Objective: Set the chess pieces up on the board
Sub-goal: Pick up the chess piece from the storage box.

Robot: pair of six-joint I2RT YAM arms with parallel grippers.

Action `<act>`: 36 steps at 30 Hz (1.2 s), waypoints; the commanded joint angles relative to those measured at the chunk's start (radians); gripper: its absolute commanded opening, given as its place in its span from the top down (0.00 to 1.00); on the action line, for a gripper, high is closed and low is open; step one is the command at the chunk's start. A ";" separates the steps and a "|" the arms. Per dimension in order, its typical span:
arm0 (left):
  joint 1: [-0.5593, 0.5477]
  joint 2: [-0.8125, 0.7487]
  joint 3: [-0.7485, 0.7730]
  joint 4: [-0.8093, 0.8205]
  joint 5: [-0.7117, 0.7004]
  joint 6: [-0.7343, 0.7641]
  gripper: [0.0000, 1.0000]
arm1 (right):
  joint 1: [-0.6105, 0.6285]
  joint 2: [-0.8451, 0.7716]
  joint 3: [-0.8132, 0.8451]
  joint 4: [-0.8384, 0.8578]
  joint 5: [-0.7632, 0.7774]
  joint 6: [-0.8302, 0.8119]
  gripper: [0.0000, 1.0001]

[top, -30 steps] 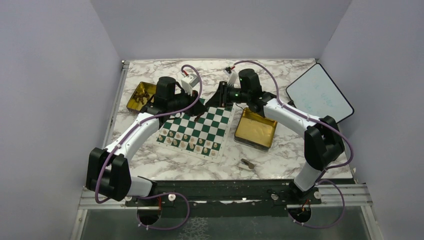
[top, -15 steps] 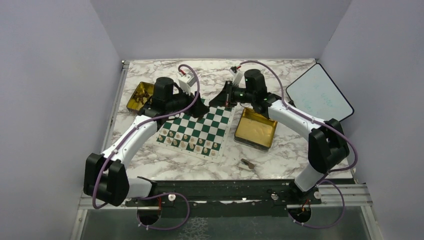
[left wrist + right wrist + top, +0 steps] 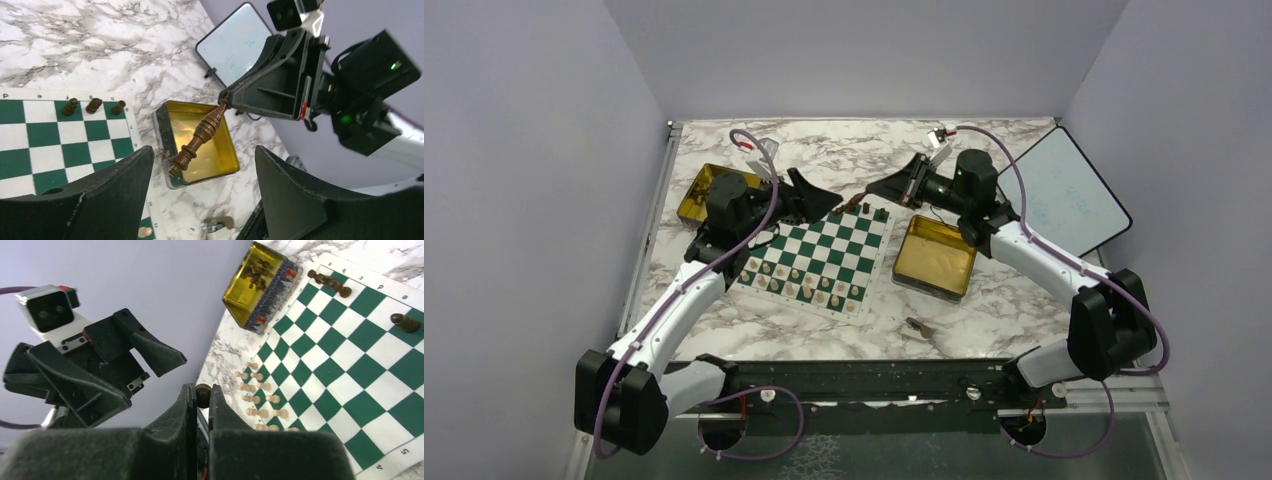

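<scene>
I count 2 gold tins on the marble table [image 3: 824, 140]. The right-hand tin [image 3: 935, 257] sits just nearside of my right pincer [image 3: 871, 189]. The left-hand tin [image 3: 704, 192] lies left of my left pincer [image 3: 829, 198]. A white tablet [image 3: 1064, 190] lies right of the right pincer, and a small brownish object [image 3: 918, 326] lies well nearside of it.

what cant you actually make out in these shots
- Right wrist view: the shut right gripper hides most of the dark piece; only its tip shows.
- Top view: the pieces in the left tin are too small to count, and the left arm covers part of the tin.
- Top view: the small object is too small to identify.
- Top view: the tablet markings are too faint to read.
</scene>
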 commanded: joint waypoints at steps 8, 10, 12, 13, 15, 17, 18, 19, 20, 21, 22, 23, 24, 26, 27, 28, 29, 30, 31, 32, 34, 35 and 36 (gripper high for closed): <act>-0.002 -0.111 -0.026 0.132 -0.162 -0.324 0.29 | -0.023 -0.103 -0.142 0.364 0.033 0.261 0.99; -0.002 -0.109 -0.025 0.133 -0.165 -0.348 0.30 | -0.025 -0.111 -0.148 0.378 0.037 0.277 0.99; -0.002 -0.103 -0.029 0.133 -0.160 -0.380 0.31 | -0.027 -0.122 -0.156 0.395 0.043 0.295 0.99; -0.002 -0.099 -0.032 0.133 -0.156 -0.393 0.32 | -0.028 -0.126 -0.161 0.408 0.047 0.306 0.99; -0.002 -0.093 -0.043 0.151 -0.151 -0.422 0.33 | -0.029 -0.133 -0.172 0.438 0.055 0.333 0.99; -0.002 -0.088 -0.057 0.186 -0.139 -0.463 0.35 | -0.030 -0.132 -0.174 0.456 0.061 0.359 0.99; -0.002 -0.085 -0.064 0.206 -0.132 -0.483 0.36 | -0.031 -0.129 -0.173 0.467 0.059 0.369 0.99; -0.003 -0.080 -0.069 0.221 -0.127 -0.505 0.37 | -0.031 -0.125 -0.173 0.479 0.056 0.377 0.99; -0.004 -0.077 -0.075 0.239 -0.120 -0.529 0.38 | -0.031 -0.122 -0.174 0.493 0.052 0.385 0.99; -0.004 -0.070 -0.079 0.253 -0.115 -0.550 0.40 | -0.031 -0.120 -0.179 0.511 0.051 0.393 0.99; -0.004 -0.064 -0.084 0.267 -0.109 -0.571 0.41 | -0.032 -0.118 -0.184 0.529 0.052 0.400 0.99; -0.004 -0.059 -0.089 0.286 -0.102 -0.586 0.42 | -0.031 -0.118 -0.188 0.541 0.054 0.404 0.99; -0.004 -0.052 -0.092 0.303 -0.093 -0.597 0.43 | -0.031 -0.117 -0.190 0.540 0.056 0.405 0.99; -0.005 -0.046 -0.102 0.336 -0.084 -0.624 0.45 | -0.031 -0.115 -0.188 0.533 0.058 0.403 0.99; -0.005 -0.042 -0.111 0.356 -0.081 -0.638 0.46 | -0.031 -0.114 -0.190 0.532 0.058 0.402 0.99; -0.005 -0.041 -0.116 0.371 -0.079 -0.650 0.46 | -0.032 -0.112 -0.192 0.532 0.058 0.404 0.99; -0.006 -0.039 -0.119 0.379 -0.076 -0.659 0.47 | -0.032 -0.111 -0.194 0.532 0.059 0.403 0.99; -0.007 -0.037 -0.121 0.387 -0.075 -0.669 0.47 | -0.031 -0.110 -0.194 0.532 0.059 0.404 0.99; -0.009 -0.034 -0.125 0.397 -0.073 -0.680 0.48 | -0.031 -0.108 -0.195 0.531 0.057 0.406 0.99; -0.012 -0.030 -0.128 0.406 -0.072 -0.689 0.48 | -0.031 -0.105 -0.196 0.536 0.057 0.409 0.99; -0.019 -0.024 -0.130 0.419 -0.068 -0.705 0.49 | -0.031 -0.099 -0.198 0.544 0.057 0.412 0.99; -0.023 -0.020 -0.130 0.424 -0.066 -0.713 0.49 | -0.031 -0.099 -0.199 0.546 0.059 0.412 0.99; -0.029 -0.016 -0.131 0.428 -0.064 -0.719 0.49 | -0.031 -0.098 -0.199 0.545 0.059 0.411 0.99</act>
